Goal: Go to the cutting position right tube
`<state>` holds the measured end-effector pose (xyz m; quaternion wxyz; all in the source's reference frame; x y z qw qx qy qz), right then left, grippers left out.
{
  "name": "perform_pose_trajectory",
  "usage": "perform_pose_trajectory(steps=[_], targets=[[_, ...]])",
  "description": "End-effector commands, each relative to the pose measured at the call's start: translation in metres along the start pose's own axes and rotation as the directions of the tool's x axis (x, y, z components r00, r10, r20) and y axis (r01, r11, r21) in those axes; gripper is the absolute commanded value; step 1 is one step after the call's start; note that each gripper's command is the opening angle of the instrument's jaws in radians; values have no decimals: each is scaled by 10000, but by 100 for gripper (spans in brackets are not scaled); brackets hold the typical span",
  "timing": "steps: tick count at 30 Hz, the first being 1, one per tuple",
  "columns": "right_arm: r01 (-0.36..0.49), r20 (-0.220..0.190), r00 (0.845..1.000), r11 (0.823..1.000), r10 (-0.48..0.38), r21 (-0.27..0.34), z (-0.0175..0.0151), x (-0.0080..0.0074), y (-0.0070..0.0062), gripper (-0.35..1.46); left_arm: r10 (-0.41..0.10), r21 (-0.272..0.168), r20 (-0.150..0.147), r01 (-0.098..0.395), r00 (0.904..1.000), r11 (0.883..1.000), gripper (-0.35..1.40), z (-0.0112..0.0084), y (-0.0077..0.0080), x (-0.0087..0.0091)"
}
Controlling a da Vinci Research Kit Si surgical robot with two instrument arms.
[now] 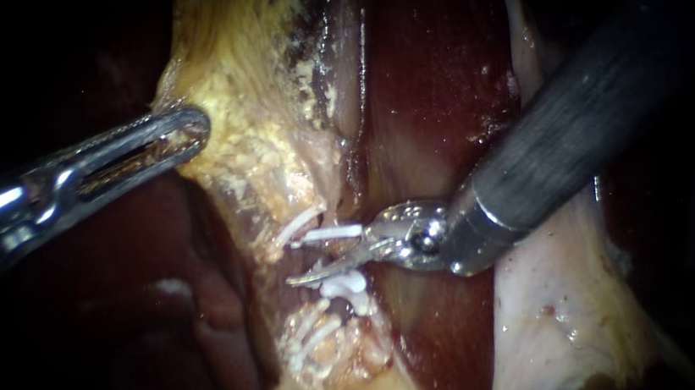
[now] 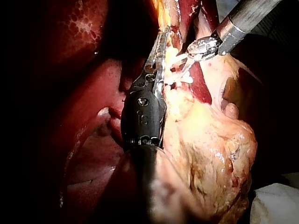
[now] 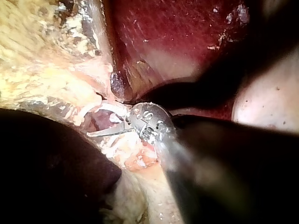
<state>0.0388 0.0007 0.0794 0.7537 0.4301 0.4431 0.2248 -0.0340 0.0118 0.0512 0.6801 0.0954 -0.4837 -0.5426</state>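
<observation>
Endoscope view, two instruments: left instrument (image 1: 191, 133) clamped on tissue (image 1: 263, 156), right instrument (image 1: 313, 262), end effector slightly parted.

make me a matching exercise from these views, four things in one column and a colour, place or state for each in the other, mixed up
Things:
1. left instrument
2. right instrument
3. clips
4. liver

Descriptions:
a. white, in a cluster
b. dark red
c. jaws shut on yellow tissue
d. shaft comes in from the upper right, tip among the clips

Pairs: 1-c, 2-d, 3-a, 4-b
</observation>
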Motion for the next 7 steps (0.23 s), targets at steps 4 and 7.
perform_pose_trajectory(steps=[4, 7], targets=[[-38, 35, 10000, 10000, 37, 40, 0, -1, 0, 136, 0, 1, -2, 0, 10000, 10000, -35, 0, 0, 0], [-29, 41, 10000, 10000, 29, 50, 0, -2, 0, 136, 0, 2, -2, 0, 10000, 10000, -35, 0, 1, 0]])
